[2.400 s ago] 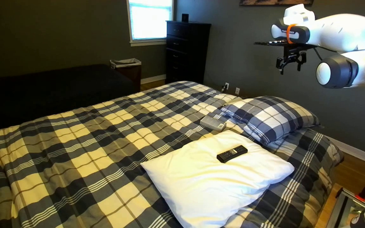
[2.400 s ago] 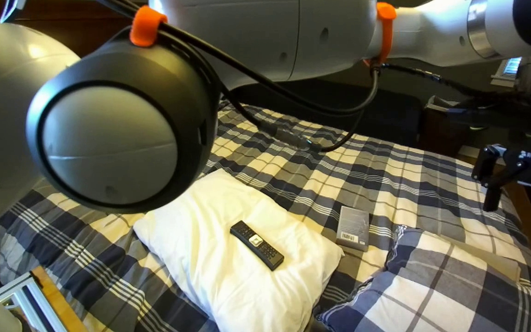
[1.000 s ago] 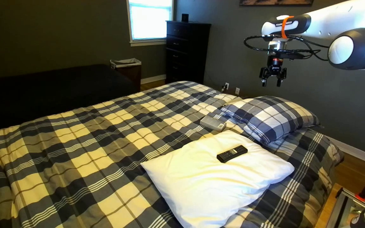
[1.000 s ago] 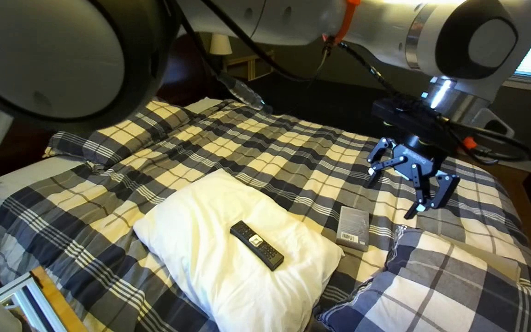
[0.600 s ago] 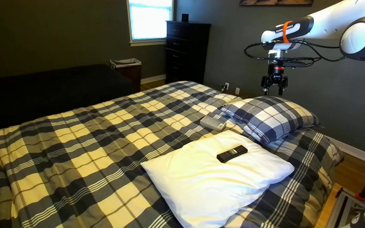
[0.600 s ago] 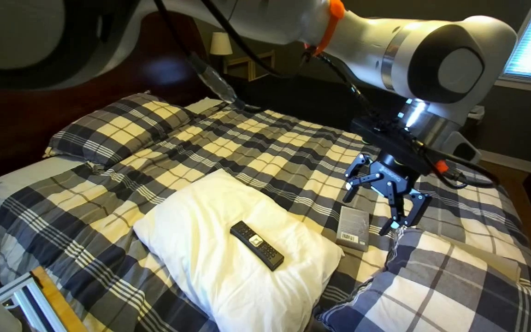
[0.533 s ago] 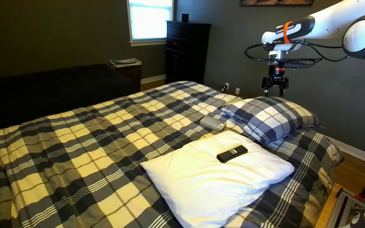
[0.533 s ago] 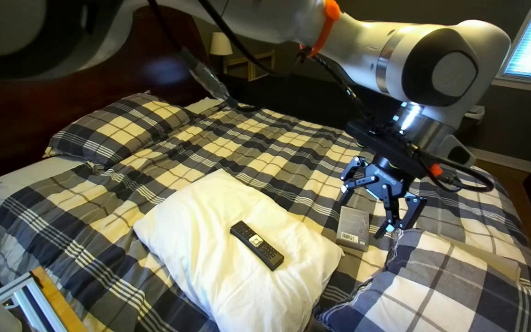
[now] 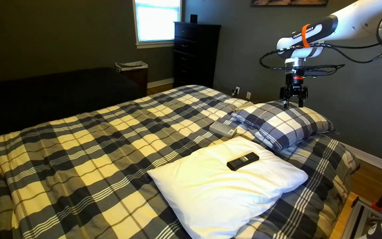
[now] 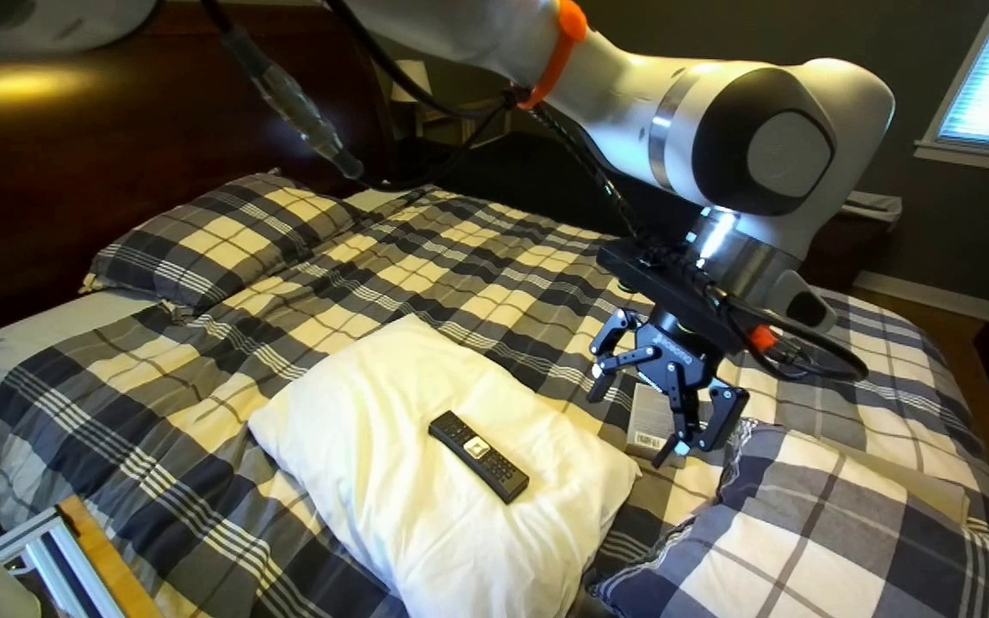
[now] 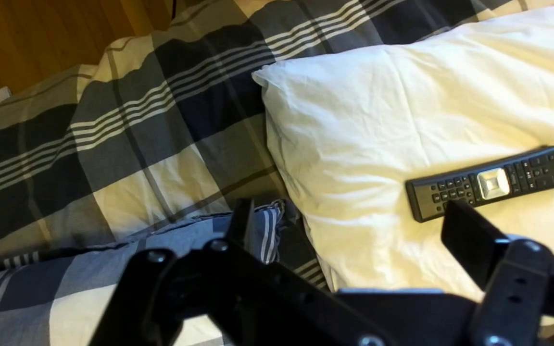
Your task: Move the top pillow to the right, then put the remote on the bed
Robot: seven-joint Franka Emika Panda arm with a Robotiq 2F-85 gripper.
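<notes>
The plaid pillow (image 9: 282, 124) in navy, white and pale yellow lies on the bed (image 9: 88, 172); it also shows in an exterior view (image 10: 812, 532) and the wrist view (image 11: 27, 298). The slim black remote (image 9: 243, 161) lies flat on a plain white pillow (image 9: 207, 189) beside it. The remote also shows in the wrist view (image 11: 491, 185), partly overlapped by the right finger. My gripper (image 9: 293, 105) is open, empty and points down, held above the bed near the plaid pillow. In the wrist view the gripper (image 11: 350, 211) spans the plaid pillow's corner and the white pillow's edge.
A grey box (image 9: 223, 129) lies beside both pillows; the gripper partly covers it in an exterior view (image 10: 654, 416). Another plaid pillow (image 10: 220, 240) lies by the dark wooden headboard (image 10: 203, 112). A metal frame with a wooden board (image 10: 104, 558) stands beside the bed.
The arm has swung across and come down, bringing the open gripper from high at the side to low near the plaid pillow. The pillows, remote and box have not moved.
</notes>
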